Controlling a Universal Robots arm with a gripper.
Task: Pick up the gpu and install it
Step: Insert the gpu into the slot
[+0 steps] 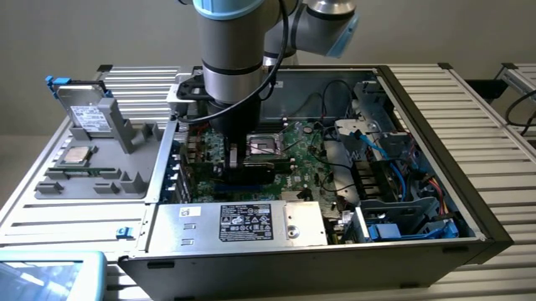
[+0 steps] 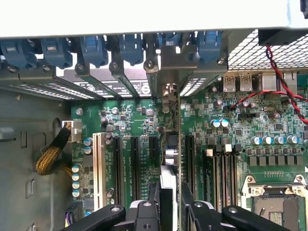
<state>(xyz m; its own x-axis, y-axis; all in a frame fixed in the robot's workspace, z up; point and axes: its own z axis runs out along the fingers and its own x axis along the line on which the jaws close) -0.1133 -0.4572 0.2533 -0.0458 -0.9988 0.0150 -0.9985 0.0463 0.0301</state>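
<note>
gripper: the gripper [image 1: 238, 163] [image 2: 175, 204] is lowered inside the open computer case [image 1: 469, 207], over the motherboard [image 2: 231, 139]; its jaws are closed partway, with the gpu clamped between the two black fingers [image 2: 156, 209].
gpu: the gpu [image 1: 266, 168] [image 2: 179, 139] is held on edge and is seen in the wrist view as a thin upright line between two of the long black expansion slots [image 2: 136, 163]; its silver bracket end is turned toward the case's rear wall.
seating: whether the card's lower edge is already pressed into a slot cannot be told.
rear wall: a row of blue clips [image 2: 91, 48] is lined up above the slot openings.
nearby on the board: the cpu socket [image 1: 266, 145] [image 2: 276, 202] is found just beside the gripper.
front of case: the silver power supply [image 1: 243, 222] with a black label is set at the near edge.
outside the case: a hard drive [image 1: 88, 114] is propped on a grey stand at the exterior view's left, well apart from the card.
</note>
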